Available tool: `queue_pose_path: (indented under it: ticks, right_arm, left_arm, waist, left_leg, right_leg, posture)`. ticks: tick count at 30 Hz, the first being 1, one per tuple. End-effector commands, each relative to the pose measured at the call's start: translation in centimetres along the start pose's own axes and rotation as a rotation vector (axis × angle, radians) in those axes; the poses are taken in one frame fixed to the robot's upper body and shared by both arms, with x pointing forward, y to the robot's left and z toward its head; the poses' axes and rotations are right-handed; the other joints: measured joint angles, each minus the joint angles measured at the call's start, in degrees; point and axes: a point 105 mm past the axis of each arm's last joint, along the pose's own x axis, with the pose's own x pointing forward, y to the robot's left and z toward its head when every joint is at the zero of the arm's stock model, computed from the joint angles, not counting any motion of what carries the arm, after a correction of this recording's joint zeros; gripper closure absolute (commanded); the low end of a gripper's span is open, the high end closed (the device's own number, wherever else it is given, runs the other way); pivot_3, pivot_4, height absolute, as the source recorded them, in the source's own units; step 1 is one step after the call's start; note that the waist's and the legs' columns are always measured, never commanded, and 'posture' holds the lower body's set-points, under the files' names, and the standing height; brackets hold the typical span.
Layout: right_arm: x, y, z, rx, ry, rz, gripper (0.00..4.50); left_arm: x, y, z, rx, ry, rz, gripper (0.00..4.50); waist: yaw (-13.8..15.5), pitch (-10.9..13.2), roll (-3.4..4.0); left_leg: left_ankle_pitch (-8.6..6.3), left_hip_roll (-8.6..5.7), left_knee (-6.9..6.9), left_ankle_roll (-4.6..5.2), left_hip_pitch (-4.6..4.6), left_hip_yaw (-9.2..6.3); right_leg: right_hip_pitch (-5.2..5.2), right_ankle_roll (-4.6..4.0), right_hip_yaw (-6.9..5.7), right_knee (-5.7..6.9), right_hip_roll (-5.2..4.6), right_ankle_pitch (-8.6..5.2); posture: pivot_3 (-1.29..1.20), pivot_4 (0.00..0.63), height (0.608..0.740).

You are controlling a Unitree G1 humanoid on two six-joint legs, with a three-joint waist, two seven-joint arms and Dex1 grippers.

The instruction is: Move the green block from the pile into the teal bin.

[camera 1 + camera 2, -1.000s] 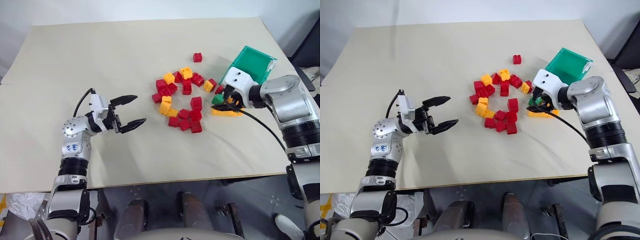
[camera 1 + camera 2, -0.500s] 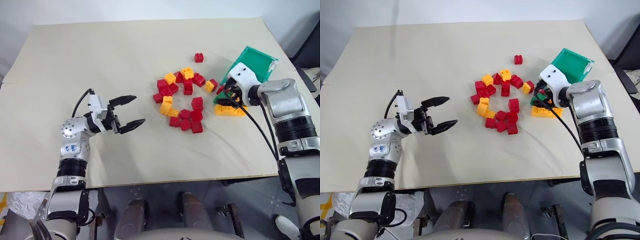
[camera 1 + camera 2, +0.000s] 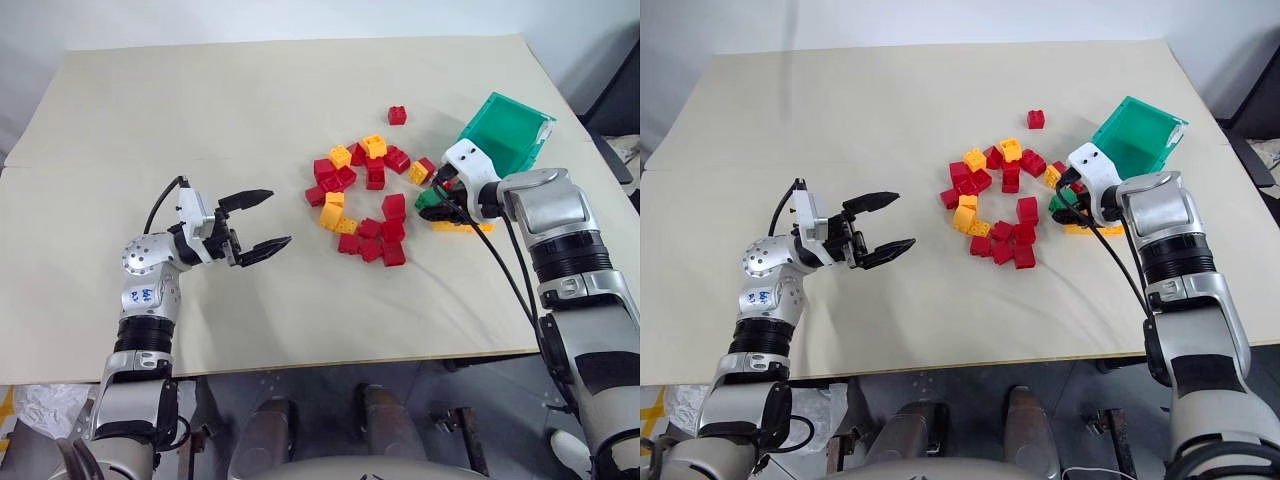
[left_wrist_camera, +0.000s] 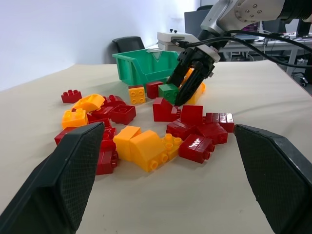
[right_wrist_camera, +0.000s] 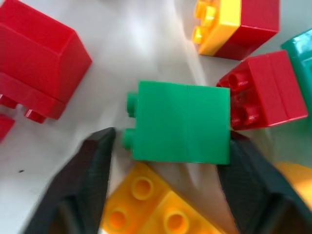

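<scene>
Reaching lower than a moment ago, the right end effector [image 3: 440,200] has dipped toward the worktop [image 3: 200,120] and rolled at the wrist, and its fingers have drawn partly together around the green block [image 5: 181,122]. In the right wrist view one black finger [image 5: 83,185] stands just beside the block's studded end with a thin gap, while the other sits at the block's opposite face; whether it presses there I cannot tell. The block lies on its side on the worktop, between those fingers, with a yellow brick [image 5: 151,209] just under it and a red brick [image 5: 258,87] against its far end. The teal bin [image 3: 505,130] sits just beyond this end effector, and the pile [image 3: 365,205] spreads to its other side. The left end effector [image 3: 258,220] has not moved; it hangs spread wide, well apart from the pile.
</scene>
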Motion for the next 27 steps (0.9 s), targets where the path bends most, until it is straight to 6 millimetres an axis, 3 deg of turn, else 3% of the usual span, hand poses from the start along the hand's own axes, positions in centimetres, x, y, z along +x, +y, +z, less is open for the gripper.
queue_pose_path:
  ticks: [1,9,17,21,27]
  right_arm:
    - [-1.5,-0.3,2.2,-0.008,-0.096,-0.008,2.42]
    - [-4.5,-0.2,3.8,-0.011,-0.243,-0.038,2.42]
    - [-8.5,-5.1,5.2,-0.029,-0.417,-0.371,2.42]
    - [-7.8,-8.8,5.0,0.047,-0.410,-0.549,2.42]
    - [-6.3,-9.6,5.8,0.037,-0.444,-0.569,0.44]
  left_arm:
    - [-0.1,0.1,0.7,0.024,-0.021,0.007,0.00]
    - [1.2,-0.4,1.1,0.029,-0.036,-0.012,0.00]
    - [7.2,0.5,0.7,0.057,0.052,0.052,0.00]
    - [11.7,1.4,0.5,0.001,0.073,0.111,0.00]
    - [13.1,3.0,-0.2,-0.054,0.117,0.162,0.00]
  waist:
    - [0.00,0.00,0.00]
    - [0.25,0.00,0.00]
    - [1.39,0.00,0.00]
    - [1.30,0.00,0.00]
    - [0.75,0.01,-0.01]
  left_leg:
    - [0.00,0.00,0.00,0.00,0.00,0.00]
    - [0.00,0.03,-0.01,0.01,-0.03,-0.05]
    - [0.02,-0.17,0.00,0.04,-0.04,0.02]
    - [0.03,-0.17,-0.01,0.05,-0.03,0.08]
    - [0.17,-0.21,-0.11,0.06,-0.03,0.18]
  right_leg:
    - [-0.01,0.00,0.00,0.00,0.00,0.00]
    - [-0.02,0.00,-0.02,-0.01,-0.05,0.00]
    - [-0.02,0.03,0.01,0.02,-0.05,0.01]
    - [-0.03,0.03,0.04,0.02,-0.04,0.02]
    - [-0.11,0.05,0.14,0.06,0.00,0.08]
  posture:
    - [0.00,0.150,0.740]
    - [0.00,0.150,0.740]
    - [0.00,0.150,0.740]
    - [0.00,0.150,0.740]
    - [0.00,0.150,0.740]
